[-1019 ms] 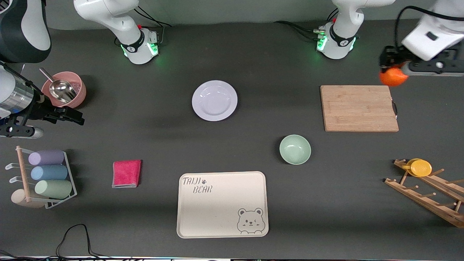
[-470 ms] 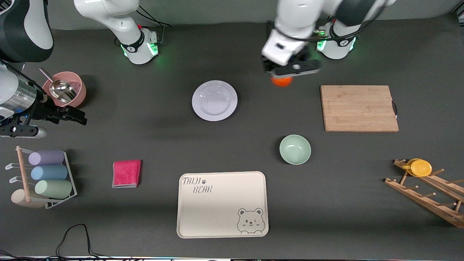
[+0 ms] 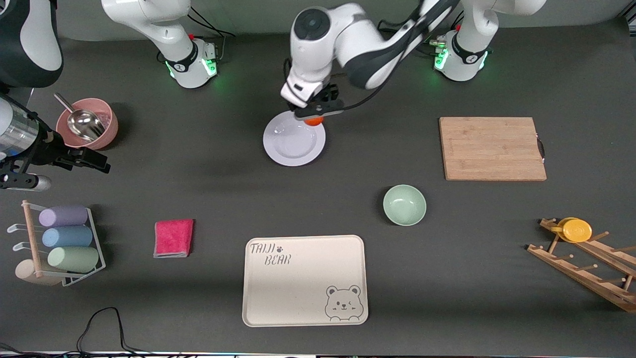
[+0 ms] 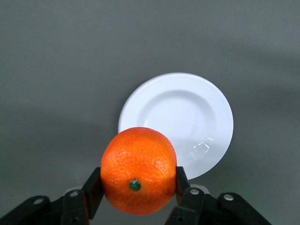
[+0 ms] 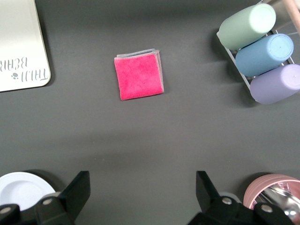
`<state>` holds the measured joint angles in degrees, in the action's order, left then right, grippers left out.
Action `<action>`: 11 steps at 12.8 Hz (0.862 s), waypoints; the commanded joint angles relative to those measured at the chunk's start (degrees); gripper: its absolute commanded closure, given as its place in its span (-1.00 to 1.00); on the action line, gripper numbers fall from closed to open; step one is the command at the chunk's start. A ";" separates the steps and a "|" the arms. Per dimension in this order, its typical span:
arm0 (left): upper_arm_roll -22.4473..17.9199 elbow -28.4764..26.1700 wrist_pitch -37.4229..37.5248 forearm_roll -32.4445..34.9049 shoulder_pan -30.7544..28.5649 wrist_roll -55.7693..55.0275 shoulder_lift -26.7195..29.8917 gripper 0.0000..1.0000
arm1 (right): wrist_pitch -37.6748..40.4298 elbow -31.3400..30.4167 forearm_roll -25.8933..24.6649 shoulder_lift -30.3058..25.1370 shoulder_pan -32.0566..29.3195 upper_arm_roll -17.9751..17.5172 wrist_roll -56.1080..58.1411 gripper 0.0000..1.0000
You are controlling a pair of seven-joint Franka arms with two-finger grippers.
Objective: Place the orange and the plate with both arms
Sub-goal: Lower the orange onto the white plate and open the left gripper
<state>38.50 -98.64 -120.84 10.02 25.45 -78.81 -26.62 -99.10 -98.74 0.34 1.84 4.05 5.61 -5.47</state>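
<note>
Dark matting covers the tabletop. Near the robots' edge, the left gripper (image 3: pixel 314 115) hangs over the plate (image 3: pixel 290 144), clamped on the orange (image 4: pixel 138 170); lowering and releasing seems next. The right gripper (image 5: pixel 143 188), fingers apart, waits at its end.

Dark grey table (image 3: pixel 208 189), matte. Resting directly on it: white plate (image 3: pixel 293 141) near the middle; wooden cutting board (image 3: pixel 492 148) and pale-green bowl (image 3: pixel 404 205) toward the left arm's end; wooden rack (image 3: pixel 586 266) there too. Cream bear-print tray (image 3: pixel 304 281) nearest the front camera. Pink cloth (image 3: pixel 173 238), cup rack (image 3: pixel 62 246), and pink bowl (image 3: pixel 102 130) toward the right arm's end.
</note>
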 commanded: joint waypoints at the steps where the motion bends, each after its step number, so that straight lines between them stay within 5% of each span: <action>1: -0.89 5.65 -2.98 7.00 5.47 -6.68 -9.73 1.00 | -0.65 0.13 -0.16 -0.34 -0.19 -1.48 -1.38 -1.00; 6: -3.24 9.34 -4.23 14.23 9.60 -9.60 -17.66 1.00 | -0.30 -0.05 -0.08 -0.34 1.31 -1.57 -3.66 -1.00; 11: -5.63 9.79 -7.39 14.33 11.90 -10.05 -19.17 1.00 | -0.56 -0.04 3.00 -0.08 1.75 -1.57 -5.52 -1.00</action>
<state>33.77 -90.82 -128.55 23.14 35.86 -87.19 -45.38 -99.21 -98.76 2.07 1.87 5.77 3.95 -9.82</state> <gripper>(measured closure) 0.348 0.000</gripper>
